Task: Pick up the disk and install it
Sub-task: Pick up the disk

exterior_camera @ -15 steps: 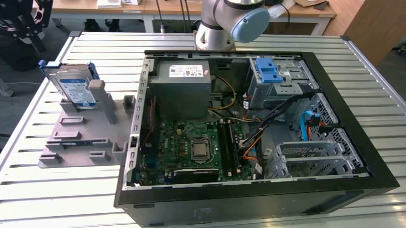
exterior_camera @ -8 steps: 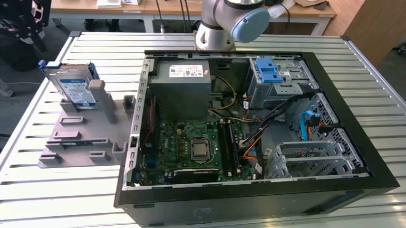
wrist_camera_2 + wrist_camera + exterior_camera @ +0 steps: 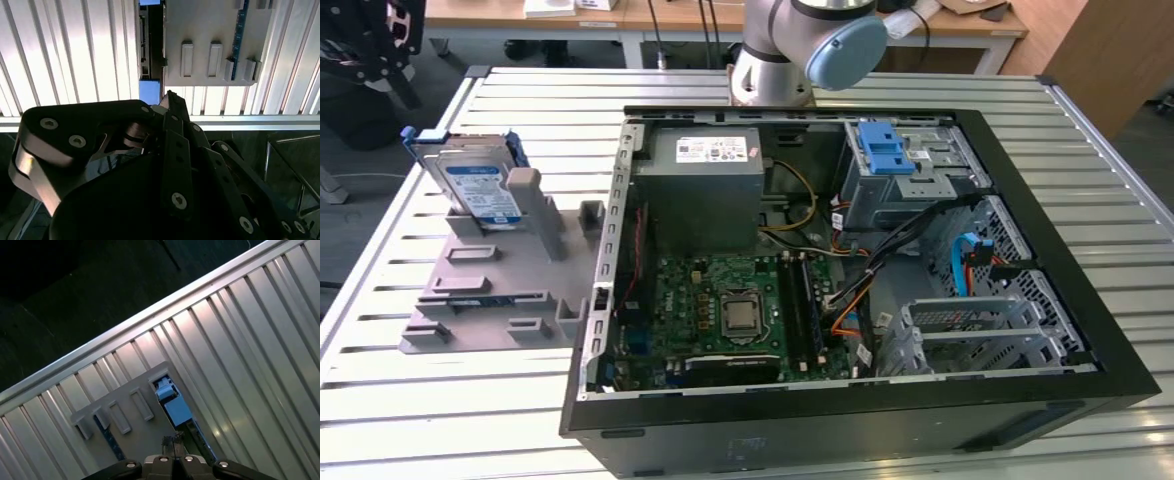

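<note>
- Disk (image 3: 476,183) stands on edge in grey holder (image 3: 487,300), upper left of the exterior view.
- Gripper (image 3: 172,441), fingers together and empty, hangs directly above the disk's blue edge.

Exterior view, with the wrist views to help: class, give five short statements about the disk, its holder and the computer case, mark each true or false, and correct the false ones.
1. The disk stands upright in the grey holder, outside the computer case. True.
2. The case is closed up. False: it lies open, and the motherboard is showing.
3. The gripper holds the disk. False: in the first wrist view it is shut on nothing, above the holder.
4. The holder sits to the exterior view's left of the case. True.
5. Holder and case rest on a ribbed metal table. True.
</note>
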